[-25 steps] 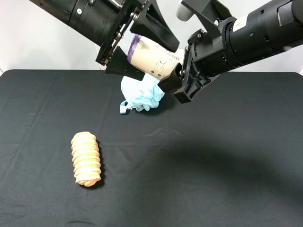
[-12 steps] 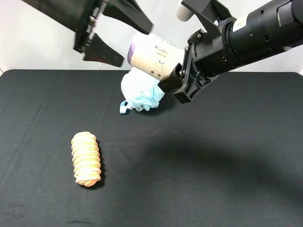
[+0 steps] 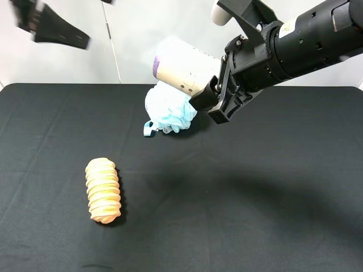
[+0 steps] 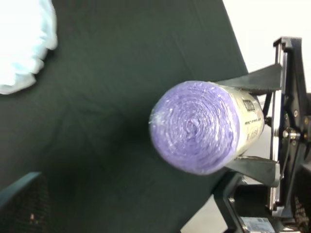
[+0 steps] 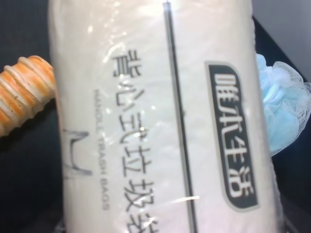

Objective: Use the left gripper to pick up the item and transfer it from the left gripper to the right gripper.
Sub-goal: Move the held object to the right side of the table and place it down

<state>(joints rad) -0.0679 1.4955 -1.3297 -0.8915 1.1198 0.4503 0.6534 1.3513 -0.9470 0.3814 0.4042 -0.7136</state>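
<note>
The item [image 3: 182,69], a cream-labelled roll with a purple end, hangs in the air above the table, held at its far end by my right gripper [image 3: 211,85], which is shut on it. My left gripper [image 3: 93,22] is open and empty at the top left, well clear of the roll. In the left wrist view the roll's purple end [image 4: 194,127] faces the camera, with the right gripper [image 4: 245,126] clamped around its other end. One left fingertip [image 4: 22,200] shows at the edge. The roll's label [image 5: 160,121] fills the right wrist view.
A ridged orange loaf [image 3: 103,190] lies on the black table [image 3: 255,198] at the front left. A light-blue bath pouf [image 3: 168,110] sits at the back centre, just below the held roll. Both also show in the right wrist view, the loaf [image 5: 24,92] and the pouf [image 5: 286,107].
My left gripper pulled away up and to the left. The roll stays in the right gripper, which has not moved.
</note>
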